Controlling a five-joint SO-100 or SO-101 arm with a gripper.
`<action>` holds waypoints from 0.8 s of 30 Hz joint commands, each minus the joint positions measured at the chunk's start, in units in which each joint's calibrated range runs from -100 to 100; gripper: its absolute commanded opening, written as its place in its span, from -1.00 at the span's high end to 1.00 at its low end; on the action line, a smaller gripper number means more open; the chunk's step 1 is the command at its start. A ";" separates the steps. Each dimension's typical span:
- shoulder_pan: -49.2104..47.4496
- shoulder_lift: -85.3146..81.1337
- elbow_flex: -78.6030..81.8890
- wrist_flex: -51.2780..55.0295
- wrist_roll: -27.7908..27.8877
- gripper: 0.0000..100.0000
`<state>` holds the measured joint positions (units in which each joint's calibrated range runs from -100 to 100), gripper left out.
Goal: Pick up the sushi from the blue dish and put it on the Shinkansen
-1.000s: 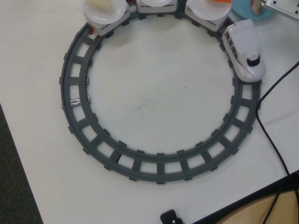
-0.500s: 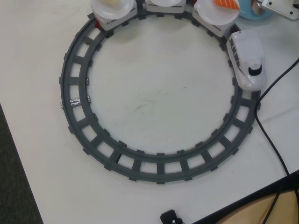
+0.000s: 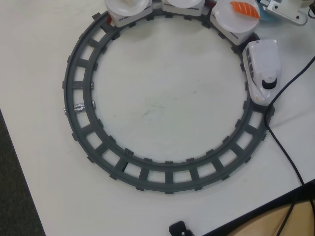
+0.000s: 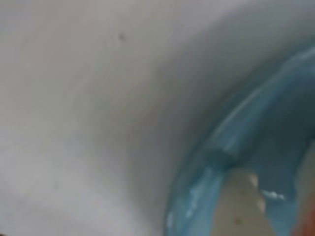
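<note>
A dark grey plastic ring of toy rail track (image 3: 83,132) lies flat on a white table (image 3: 162,103). In the overhead view, a white bullet-nosed toy Shinkansen locomotive (image 3: 262,70) sits on the track at the right side, with its nose toward the bottom of the picture. Behind it, along the top arc of the ring, three wagons follow, each carrying a round white plate. The wagon directly behind the locomotive holds a white plate (image 3: 235,20) on which rests a piece of toy sushi with an orange salmon topping (image 3: 244,9). The next plate (image 3: 183,3) and the far-left plate (image 3: 127,7) are cut off by the top edge, so their contents cannot be determined.

At the top right corner of the overhead view, a white part of the robot arm (image 3: 285,11) is visible above a sliver of pale blue dish (image 3: 267,14), just beside the sushi-bearing plate. A black cable (image 3: 283,147) runs from the right edge past the locomotive to the lower right.

The wrist view is heavily blurred. It shows the translucent blue dish rim (image 4: 216,162) against the table, with a pale fingertip of the gripper (image 4: 241,206) low in the picture, over the dish. Whether the gripper is spread or pressed together cannot be determined.
</note>
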<state>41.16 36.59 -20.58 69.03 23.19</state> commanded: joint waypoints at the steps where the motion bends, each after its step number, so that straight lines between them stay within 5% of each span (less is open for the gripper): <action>1: -0.58 0.11 -0.52 -0.52 -0.38 0.42; 5: -0.49 0.11 -0.70 -0.95 -0.43 0.48; 10: -0.40 -0.64 -0.43 -0.78 -0.75 1.00; 24: 5.41 -29.12 17.17 -0.01 -3.05 0.95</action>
<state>46.36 19.75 -8.33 68.94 20.00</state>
